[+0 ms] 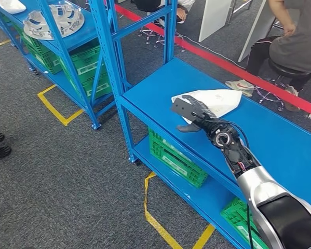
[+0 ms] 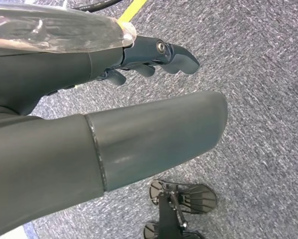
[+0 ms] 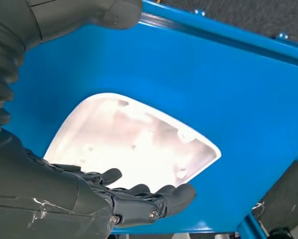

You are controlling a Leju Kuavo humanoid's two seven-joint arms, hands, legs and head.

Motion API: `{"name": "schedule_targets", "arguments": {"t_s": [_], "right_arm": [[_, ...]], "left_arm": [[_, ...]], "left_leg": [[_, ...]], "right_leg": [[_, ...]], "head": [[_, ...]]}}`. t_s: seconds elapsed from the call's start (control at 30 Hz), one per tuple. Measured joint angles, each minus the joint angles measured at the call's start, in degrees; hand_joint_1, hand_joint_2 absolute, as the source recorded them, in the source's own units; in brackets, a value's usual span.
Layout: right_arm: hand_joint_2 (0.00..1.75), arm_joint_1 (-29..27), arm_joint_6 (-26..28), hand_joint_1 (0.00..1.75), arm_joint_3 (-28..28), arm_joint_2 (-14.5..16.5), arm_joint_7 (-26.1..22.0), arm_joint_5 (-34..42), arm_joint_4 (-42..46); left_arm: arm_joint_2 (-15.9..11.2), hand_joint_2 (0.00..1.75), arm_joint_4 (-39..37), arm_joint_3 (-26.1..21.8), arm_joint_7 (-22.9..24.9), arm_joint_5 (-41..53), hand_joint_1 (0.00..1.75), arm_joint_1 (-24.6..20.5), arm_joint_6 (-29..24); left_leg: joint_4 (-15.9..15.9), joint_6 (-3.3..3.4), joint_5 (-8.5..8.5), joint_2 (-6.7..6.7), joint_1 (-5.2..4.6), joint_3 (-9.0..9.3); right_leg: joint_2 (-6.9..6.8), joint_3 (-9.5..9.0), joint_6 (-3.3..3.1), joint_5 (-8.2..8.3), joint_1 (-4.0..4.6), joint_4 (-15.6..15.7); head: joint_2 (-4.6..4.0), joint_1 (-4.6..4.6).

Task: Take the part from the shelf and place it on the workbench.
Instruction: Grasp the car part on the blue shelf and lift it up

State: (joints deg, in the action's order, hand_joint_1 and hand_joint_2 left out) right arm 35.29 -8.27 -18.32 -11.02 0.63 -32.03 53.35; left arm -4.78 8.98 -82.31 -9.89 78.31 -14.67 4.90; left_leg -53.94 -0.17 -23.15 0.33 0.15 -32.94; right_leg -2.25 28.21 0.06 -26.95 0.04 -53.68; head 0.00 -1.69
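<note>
The blue bench (image 1: 286, 140) carries the white part (image 1: 216, 101), which lies flat on its top near the back edge. The right hand (image 1: 192, 115) reaches over the part's near end with fingers (image 3: 140, 196) spread apart and nothing in them, just above or touching it; which, I cannot tell. The left hand (image 2: 154, 57) hangs over the carpet (image 2: 259, 99), fingers loosely curled and holding nothing.
</note>
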Motion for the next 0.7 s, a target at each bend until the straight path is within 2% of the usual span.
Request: {"name": "schedule_targets", "arguments": {"t_s": [0.4,0.7], "right_arm": [[1.75,2.27,3.38,0.0,0.06,-0.49,0.29,-9.03,-3.27],[1.75,4.05,3.6,0.0,0.22,-0.57,-0.24,-10.11,-6.37]], "left_arm": [[-0.01,0.0,0.0,0.0,0.11,-0.1,0.0,0.02,0.0],[0.0,0.0,0.0,0.0,0.11,-0.13,0.0,0.02,0.0]], "left_leg": [[0.0,0.0,0.0,0.01,0.0,0.0],[0.0,0.0,0.0,0.01,0.0,-0.01]], "right_leg": [[0.02,0.01,0.0,0.0,0.0,0.0],[0.01,0.0,0.0,0.0,0.0,0.0]], "head": [[0.0,0.0],[0.0,0.0]]}}
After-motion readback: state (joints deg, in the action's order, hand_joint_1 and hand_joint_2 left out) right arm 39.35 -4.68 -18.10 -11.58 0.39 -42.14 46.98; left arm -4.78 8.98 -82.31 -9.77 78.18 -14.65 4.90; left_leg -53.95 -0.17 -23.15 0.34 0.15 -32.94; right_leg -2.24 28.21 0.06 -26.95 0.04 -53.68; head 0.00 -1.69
